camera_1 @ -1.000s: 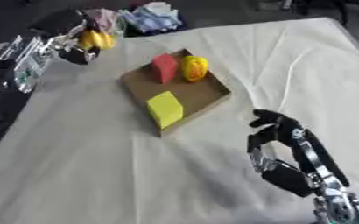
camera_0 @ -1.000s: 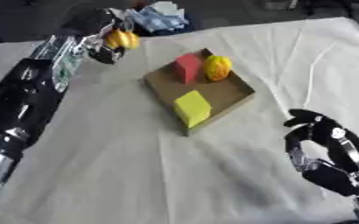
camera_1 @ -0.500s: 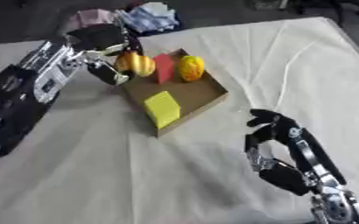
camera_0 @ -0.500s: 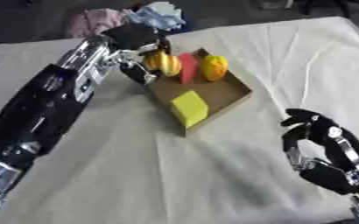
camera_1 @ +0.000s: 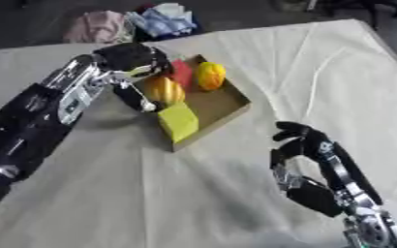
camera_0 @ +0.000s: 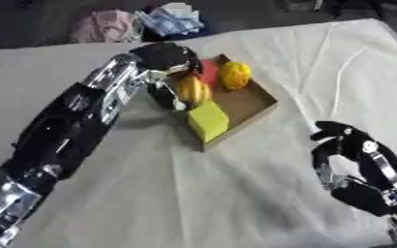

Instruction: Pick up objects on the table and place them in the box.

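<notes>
A white cloth (camera_0: 236,193) covers the table. The left hand (camera_0: 170,63) reaches over the box (camera_0: 252,104), fingers curled round an orange-yellow croissant (camera_0: 193,90) held above the box's inside. A yellow block (camera_0: 208,121), red block (camera_0: 207,70) and a yellow fruit (camera_0: 234,75) lie inside. The right hand (camera_0: 354,162) rests idle at lower right, fingers relaxed, holding nothing.

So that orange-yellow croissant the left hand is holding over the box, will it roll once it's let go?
Probably a little: the orange-yellow croissant looks rounded and oval, so it may rock or roll. The box walls and the yellow block beside it should stop it. The left hand curls round it.
</notes>
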Robot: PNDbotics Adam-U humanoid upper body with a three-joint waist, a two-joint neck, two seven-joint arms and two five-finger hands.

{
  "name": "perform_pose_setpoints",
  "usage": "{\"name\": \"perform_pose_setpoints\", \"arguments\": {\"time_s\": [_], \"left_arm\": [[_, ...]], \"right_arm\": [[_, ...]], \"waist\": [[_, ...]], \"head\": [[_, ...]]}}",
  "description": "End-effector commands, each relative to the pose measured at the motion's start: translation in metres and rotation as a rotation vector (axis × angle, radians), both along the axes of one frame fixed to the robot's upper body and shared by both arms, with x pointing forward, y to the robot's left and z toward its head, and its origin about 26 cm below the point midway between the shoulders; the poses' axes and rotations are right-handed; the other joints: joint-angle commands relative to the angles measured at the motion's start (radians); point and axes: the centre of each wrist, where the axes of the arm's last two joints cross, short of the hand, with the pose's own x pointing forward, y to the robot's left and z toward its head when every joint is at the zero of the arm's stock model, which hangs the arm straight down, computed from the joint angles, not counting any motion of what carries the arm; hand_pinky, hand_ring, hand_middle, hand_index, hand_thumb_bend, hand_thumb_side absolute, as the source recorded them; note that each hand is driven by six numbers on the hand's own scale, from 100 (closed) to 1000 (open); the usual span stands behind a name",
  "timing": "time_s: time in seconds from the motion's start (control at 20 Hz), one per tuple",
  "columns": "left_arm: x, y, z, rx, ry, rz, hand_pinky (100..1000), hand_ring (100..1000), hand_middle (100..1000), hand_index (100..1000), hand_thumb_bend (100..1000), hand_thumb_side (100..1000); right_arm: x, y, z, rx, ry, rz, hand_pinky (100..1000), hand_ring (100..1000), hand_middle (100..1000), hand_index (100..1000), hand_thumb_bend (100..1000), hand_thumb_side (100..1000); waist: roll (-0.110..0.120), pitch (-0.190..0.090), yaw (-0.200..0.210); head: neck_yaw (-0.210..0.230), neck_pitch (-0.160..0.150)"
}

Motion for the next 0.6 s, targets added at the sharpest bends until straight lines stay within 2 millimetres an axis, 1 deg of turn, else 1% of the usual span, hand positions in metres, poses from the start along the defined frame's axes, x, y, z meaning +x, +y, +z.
{"name": "perform_pose_setpoints", "arguments": {"time_s": [0.05,0.1,0.15,0.2,0.25,0.3,0.35,0.4,0.45,0.5,0.6], "left_arm": [[0.000,0.005,0.012,-0.007,-0.048,0.011,755,686,738,860,530,375],[-0.002,0.007,0.015,-0.024,-0.060,0.011,752,677,729,851,489,387],[-0.004,0.008,0.019,-0.049,-0.077,0.004,750,672,720,846,475,384],[-0.009,0.010,0.025,-0.078,-0.099,-0.008,747,660,700,833,430,378],[-0.014,0.012,0.032,-0.110,-0.123,-0.023,746,656,696,831,415,379],[-0.021,0.015,0.040,-0.144,-0.147,-0.040,743,646,687,825,367,372],[-0.030,0.019,0.049,-0.185,-0.176,-0.058,743,642,682,822,341,369],[-0.040,0.023,0.058,-0.233,-0.204,-0.074,737,627,664,815,281,356],[-0.052,0.029,0.067,-0.287,-0.234,-0.090,737,625,659,814,268,354],[-0.066,0.035,0.075,-0.347,-0.260,-0.104,733,619,651,813,232,343],[-0.091,0.046,0.084,-0.466,-0.299,-0.122,730,616,647,816,189,337]], "right_arm": [[0.000,-0.001,0.007,-0.001,-0.023,0.002,620,609,676,856,100,311],[0.000,-0.001,0.007,-0.001,-0.023,0.001,620,609,676,856,100,312],[0.001,-0.001,0.007,-0.002,-0.024,0.000,619,609,676,856,100,313],[0.001,-0.002,0.006,-0.002,-0.023,-0.002,619,609,676,856,100,313],[0.001,-0.002,0.006,-0.002,-0.023,-0.005,619,608,676,856,100,313],[0.001,-0.003,0.006,-0.003,-0.022,-0.009,619,608,676,856,100,313],[0.001,-0.003,0.006,-0.004,-0.022,-0.013,619,608,676,856,100,315],[0.001,-0.004,0.006,-0.004,-0.023,-0.017,619,608,676,857,100,318],[0.001,-0.005,0.006,-0.004,-0.024,-0.023,619,608,676,856,100,319],[0.001,-0.006,0.005,-0.003,-0.024,-0.030,618,608,676,856,100,320],[0.001,-0.009,0.005,-0.003,-0.024,-0.046,618,607,675,856,100,326]], "waist": [[-0.018,-0.021,0.001],[-0.018,-0.021,0.002],[-0.017,-0.022,0.004],[-0.016,-0.022,0.008],[-0.015,-0.022,0.012],[-0.014,-0.023,0.017],[-0.013,-0.024,0.023],[-0.012,-0.024,0.029],[-0.012,-0.025,0.037],[-0.011,-0.026,0.045],[-0.010,-0.029,0.064]], "head": [[-0.001,-0.013],[-0.001,-0.013],[-0.002,-0.013],[-0.003,-0.014],[-0.005,-0.013],[-0.008,-0.012],[-0.010,-0.011],[-0.013,-0.011],[-0.017,-0.010],[-0.021,-0.009],[-0.030,-0.006]]}}
